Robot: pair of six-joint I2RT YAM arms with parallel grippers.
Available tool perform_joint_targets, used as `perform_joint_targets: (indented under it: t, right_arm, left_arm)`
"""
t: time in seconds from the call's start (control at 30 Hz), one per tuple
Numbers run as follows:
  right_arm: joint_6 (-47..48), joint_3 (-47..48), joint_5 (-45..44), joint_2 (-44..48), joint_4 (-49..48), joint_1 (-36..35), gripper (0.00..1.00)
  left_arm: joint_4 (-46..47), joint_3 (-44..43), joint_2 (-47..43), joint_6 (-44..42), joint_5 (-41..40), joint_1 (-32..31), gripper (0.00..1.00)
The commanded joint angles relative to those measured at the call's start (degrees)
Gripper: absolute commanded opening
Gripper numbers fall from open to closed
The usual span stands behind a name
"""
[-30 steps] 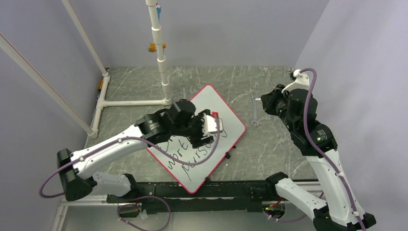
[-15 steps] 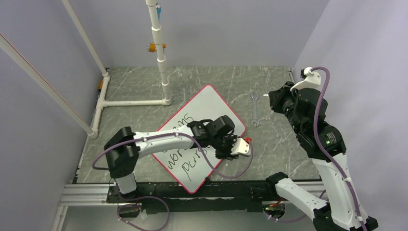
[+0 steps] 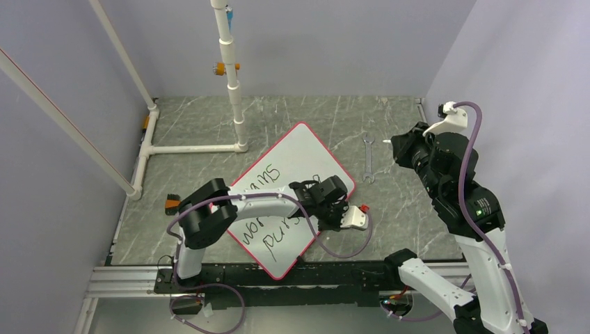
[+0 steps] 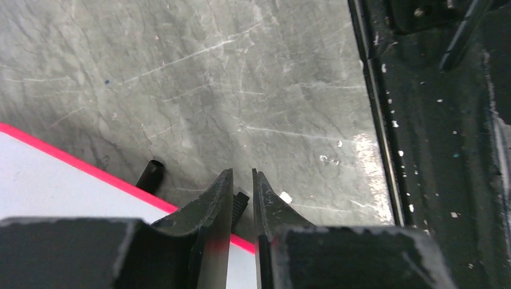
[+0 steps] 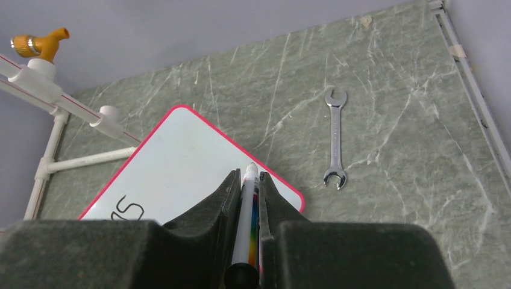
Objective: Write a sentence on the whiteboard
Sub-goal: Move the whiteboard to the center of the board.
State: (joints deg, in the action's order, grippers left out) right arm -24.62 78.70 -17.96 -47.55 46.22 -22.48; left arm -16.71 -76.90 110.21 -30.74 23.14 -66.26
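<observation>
Now | left pincer [image 4: 242, 180] swings off the whiteboard [image 3: 306, 149] to its rim, nearly closed | sentence [image 3: 266, 177] shows more, seemingly complete | right pincer [image 5: 246, 177] grips marker [image 5: 247, 201].

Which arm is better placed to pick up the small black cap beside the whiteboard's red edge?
Left. The left pincer is low over the cap, right at the whiteboard edge. The right pincer is raised, far off to the side, and holds a marker.
</observation>
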Motion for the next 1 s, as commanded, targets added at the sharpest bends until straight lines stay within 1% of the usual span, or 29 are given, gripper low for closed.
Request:
perform_joint_targets:
  t: [0.0, 0.27, 0.43, 0.73, 0.97]
  right_arm:
    - [1.24, 0.06, -0.77, 0.54, -0.17, 0.11, 0.00]
    - [1.28, -0.65, -0.42, 0.97, -0.16, 0.08, 0.00]
    - [1.67, -0.99, -0.67, 1.15, 0.03, 0.11, 0.00]
    - [1.68, -1.96, -0.41, 1.42, -0.31, 0.12, 0.00]
    - [1.55, -2.47, -0.26, 1.37, -0.59, 0.07, 0.00]
  left_arm:
    - [3.84, -1.93, 1.72, 0.01, -2.87, -0.45, 0.21]
    - [3.45, -2.44, 4.92, -0.46, -9.90, -0.16, 0.18]
    - [2.96, -1.35, 4.34, -0.34, -10.04, 1.37, 0.17]
    - [0.71, 1.76, 3.32, -2.70, -11.51, 4.76, 0.18]
    - [0.50, 3.37, 3.04, -3.91, -12.91, 5.82, 0.19]
